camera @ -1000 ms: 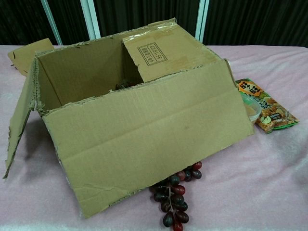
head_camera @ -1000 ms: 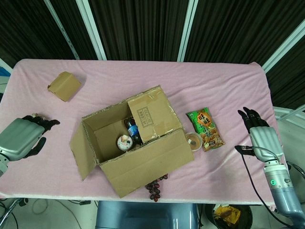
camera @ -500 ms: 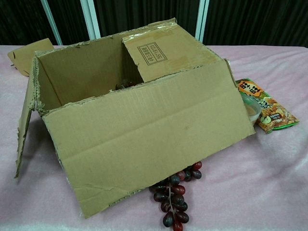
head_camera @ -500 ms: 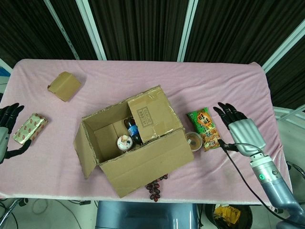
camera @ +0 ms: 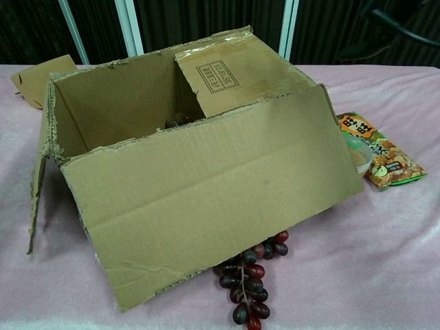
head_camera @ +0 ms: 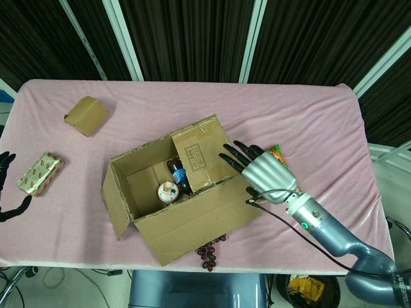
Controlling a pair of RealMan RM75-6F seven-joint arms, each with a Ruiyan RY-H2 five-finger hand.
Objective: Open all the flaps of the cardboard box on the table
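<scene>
Right robot hand [head_camera: 260,172] hovering spread at the last folded-in flap [head_camera: 204,154].
The cardboard box [head_camera: 176,192] is sitting mid-table; the flap is lying just left of its fingertips, while the left robot hand [head_camera: 6,186], fingers apart and holding nothing, is sitting far off at the table's left edge.

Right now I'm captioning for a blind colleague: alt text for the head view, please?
Right hand, fingers spread, reaches over the one flap folded inward on an open cardboard box on a pink table. Left hand sits at the left edge beside a wrapped packet.
</scene>
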